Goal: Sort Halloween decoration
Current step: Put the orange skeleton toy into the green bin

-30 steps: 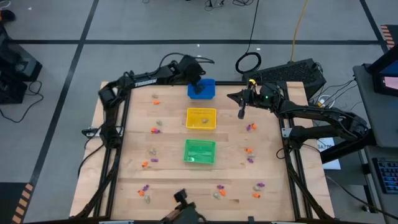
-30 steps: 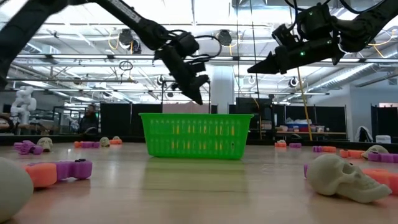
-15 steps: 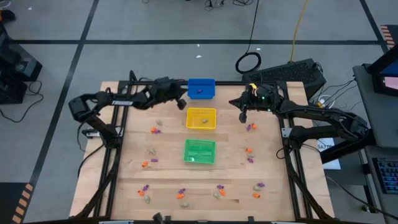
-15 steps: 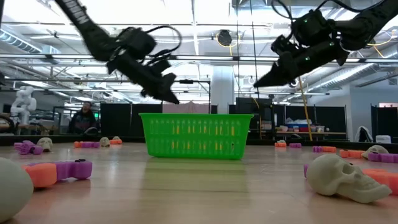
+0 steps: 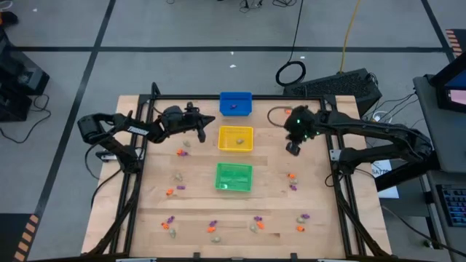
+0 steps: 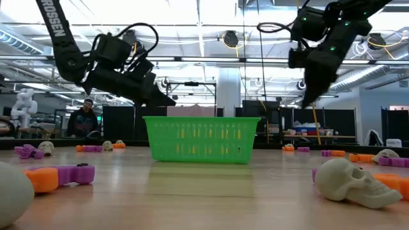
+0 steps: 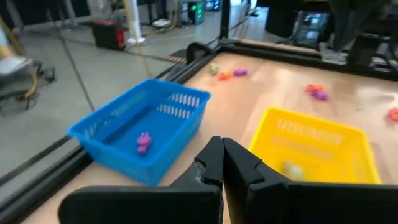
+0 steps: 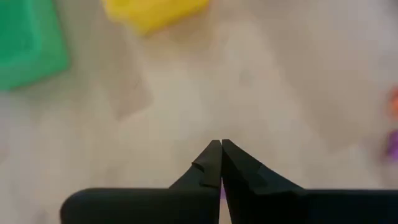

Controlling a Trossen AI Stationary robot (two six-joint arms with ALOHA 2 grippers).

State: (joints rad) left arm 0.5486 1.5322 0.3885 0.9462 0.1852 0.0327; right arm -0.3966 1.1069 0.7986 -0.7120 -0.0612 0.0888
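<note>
Entry: right gripper (image 5: pixel 292 150), fingers pressed together and empty, hanging over bare wood just right of the yellow bin (image 5: pixel 236 138). Nearest trinkets: an orange and purple pair (image 5: pixel 292 181) on the table toward the near edge from it; long axis too small to read. We judge our right arm the nearer one. Left gripper (image 5: pixel 202 134), also closed on nothing, sits left of the yellow bin, close to the orange and purple pair (image 5: pixel 181 153) on its side
</note>
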